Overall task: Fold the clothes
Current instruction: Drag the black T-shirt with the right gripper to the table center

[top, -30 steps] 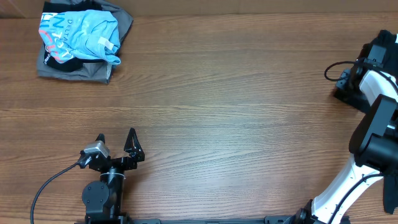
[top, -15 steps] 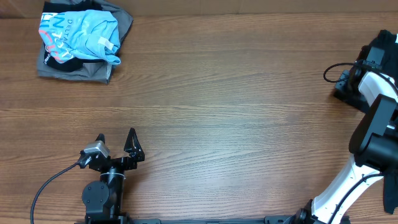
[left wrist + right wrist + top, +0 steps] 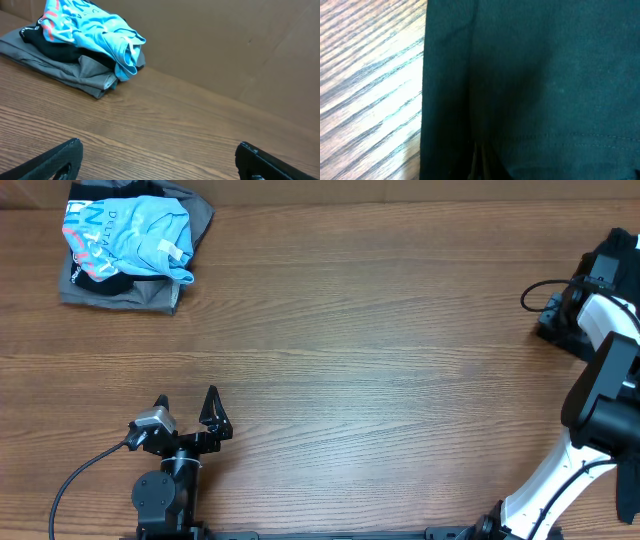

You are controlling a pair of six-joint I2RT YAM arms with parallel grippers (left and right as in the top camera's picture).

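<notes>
One black tee [image 3: 530, 75], one blue shirt [image 3: 130, 230], one grey garment [image 3: 115, 292], one bench [image 3: 350, 330], two arms: left arm [image 3: 160, 495], right arm [image 3: 600, 395]

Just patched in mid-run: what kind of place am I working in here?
Probably a robot test bench, not a home: a wood-grain table, the left arm and right arm mounted at its edge, and a plain brown board behind the pile of clothes.

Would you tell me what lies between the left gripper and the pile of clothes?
Only bare table separates the left gripper from the pile of clothes, clearest in the overhead view.
</notes>
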